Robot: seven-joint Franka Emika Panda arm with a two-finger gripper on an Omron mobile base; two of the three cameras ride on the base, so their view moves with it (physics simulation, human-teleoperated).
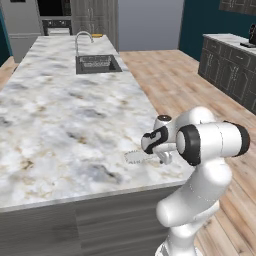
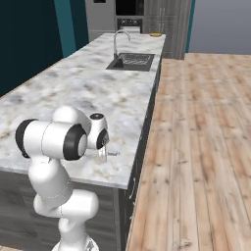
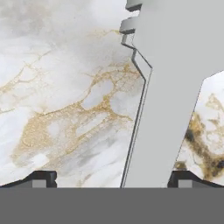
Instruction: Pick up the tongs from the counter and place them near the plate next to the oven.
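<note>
The silver-grey tongs [image 3: 170, 87] lie flat on the marble counter [image 1: 60, 120], close to its near right corner. In the hand view they sit between my two fingertips [image 3: 41, 177], nearer the right one. My gripper [image 3: 113, 179] hangs open and low over them, its jaws apart and not touching the metal. In the left base view the scalloped end of the tongs [image 1: 136, 157] pokes out left of the gripper [image 1: 164, 159]. The plate [image 1: 96, 35] with its yellow rim sits at the counter's far end, near the oven [image 1: 56, 22].
A sink [image 1: 98, 64] with a curved faucet [image 1: 82, 40] is set into the counter between the tongs and the plate. The counter's right edge [image 2: 147, 117] drops to a wooden floor [image 2: 196, 147]. More cabinets [image 1: 230, 65] stand at the far right.
</note>
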